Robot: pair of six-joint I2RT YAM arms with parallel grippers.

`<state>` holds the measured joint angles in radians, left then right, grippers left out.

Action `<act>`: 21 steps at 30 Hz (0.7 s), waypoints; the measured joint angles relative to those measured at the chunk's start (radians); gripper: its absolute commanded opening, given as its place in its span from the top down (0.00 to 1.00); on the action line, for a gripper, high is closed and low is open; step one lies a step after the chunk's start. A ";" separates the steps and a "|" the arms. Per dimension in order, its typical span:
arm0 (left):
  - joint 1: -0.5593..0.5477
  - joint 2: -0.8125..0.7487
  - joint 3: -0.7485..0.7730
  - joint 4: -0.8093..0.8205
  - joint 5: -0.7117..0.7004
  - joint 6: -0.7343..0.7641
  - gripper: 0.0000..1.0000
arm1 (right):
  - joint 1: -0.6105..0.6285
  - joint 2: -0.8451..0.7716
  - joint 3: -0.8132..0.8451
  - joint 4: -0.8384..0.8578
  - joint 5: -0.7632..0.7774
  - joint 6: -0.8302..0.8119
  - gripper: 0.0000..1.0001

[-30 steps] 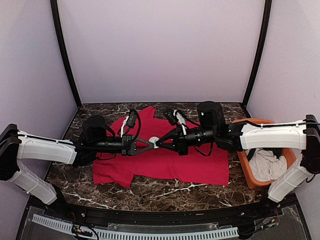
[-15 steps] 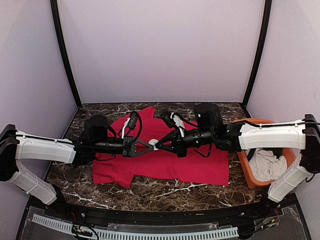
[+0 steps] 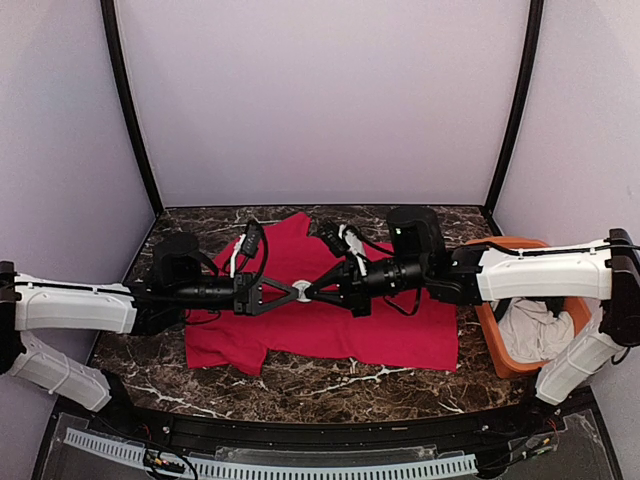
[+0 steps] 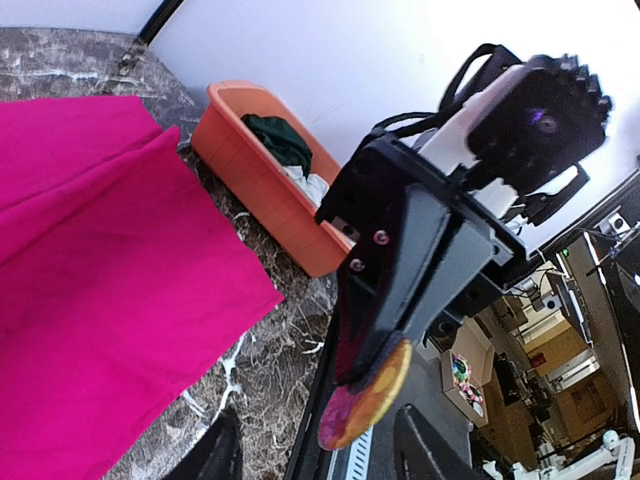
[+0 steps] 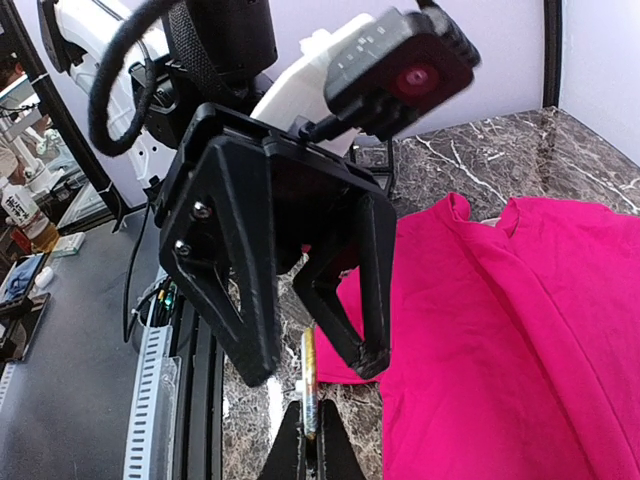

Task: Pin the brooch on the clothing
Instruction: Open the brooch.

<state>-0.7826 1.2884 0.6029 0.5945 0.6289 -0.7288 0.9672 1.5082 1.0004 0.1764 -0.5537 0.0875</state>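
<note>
1. Since a second ago the left arm has drawn back toward 9 o'clock in the top view. The left gripper (image 3: 288, 293) has let go, and its jaws now stand apart where they were pinched before.
2. The right gripper (image 3: 310, 291) has followed a little toward 9 o'clock and stays clenched on the brooch (image 4: 368, 398).
3. The two grippers meet tip to tip above the shirt (image 3: 330, 330), the left at 9 o'clock of the brooch and the right at 3 o'clock.
4. In the left wrist view the brooch is a round yellow-and-pink disc at the tips of the right fingers.
5. In the right wrist view it shows edge-on, level with the tips of the open left fingers (image 5: 250, 330). Whether the left gripper still touches it is hard to tell.
6. The shirt lies spread flat on the table (image 3: 150, 360), its collar toward 9 o'clock. The brooch is held above it, not on the fabric.
7. An orange basket (image 3: 497, 352) holding white and dark green cloth sits at 3 o'clock of the shirt, just beside its edge.
</note>
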 measured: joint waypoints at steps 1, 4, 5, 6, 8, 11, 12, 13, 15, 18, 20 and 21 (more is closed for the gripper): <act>0.000 -0.017 -0.006 0.003 -0.002 0.005 0.40 | -0.002 0.000 0.000 0.004 -0.006 0.003 1.00; 0.005 -0.090 -0.026 0.018 -0.011 0.018 0.32 | -0.009 0.000 0.000 0.014 -0.025 0.018 1.00; 0.007 -0.112 -0.031 0.023 -0.012 0.020 0.30 | -0.012 0.000 0.000 0.017 -0.029 0.024 1.00; 0.010 -0.135 -0.035 0.027 -0.014 0.023 0.29 | -0.015 0.000 0.000 0.018 -0.031 0.027 1.00; 0.015 -0.176 -0.044 0.032 -0.021 0.031 0.26 | -0.021 0.000 0.000 0.019 -0.034 0.040 1.00; 0.029 -0.222 -0.046 -0.014 -0.051 0.063 0.16 | -0.029 0.000 0.000 0.016 -0.033 0.071 1.00; 0.034 -0.235 -0.045 -0.051 -0.075 0.083 0.13 | -0.032 0.003 0.005 0.006 -0.031 0.086 1.00; 0.040 -0.247 -0.039 -0.108 -0.110 0.109 0.08 | -0.034 0.009 0.017 -0.014 -0.025 0.104 1.00; 0.048 -0.262 -0.028 -0.207 -0.175 0.154 0.02 | -0.040 0.039 0.066 -0.069 -0.015 0.143 1.00; 0.063 -0.276 -0.026 -0.312 -0.251 0.203 0.01 | -0.053 0.103 0.163 -0.142 -0.019 0.228 1.00; 0.069 -0.275 -0.025 -0.346 -0.270 0.218 0.01 | -0.060 0.128 0.195 -0.171 -0.038 0.287 1.00; 0.071 -0.273 -0.024 -0.360 -0.273 0.224 0.01 | -0.064 0.138 0.205 -0.183 -0.053 0.319 1.00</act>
<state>-0.7120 1.0153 0.5789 0.2348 0.3557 -0.5045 0.9035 1.6459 1.2053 -0.0071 -0.6067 0.4068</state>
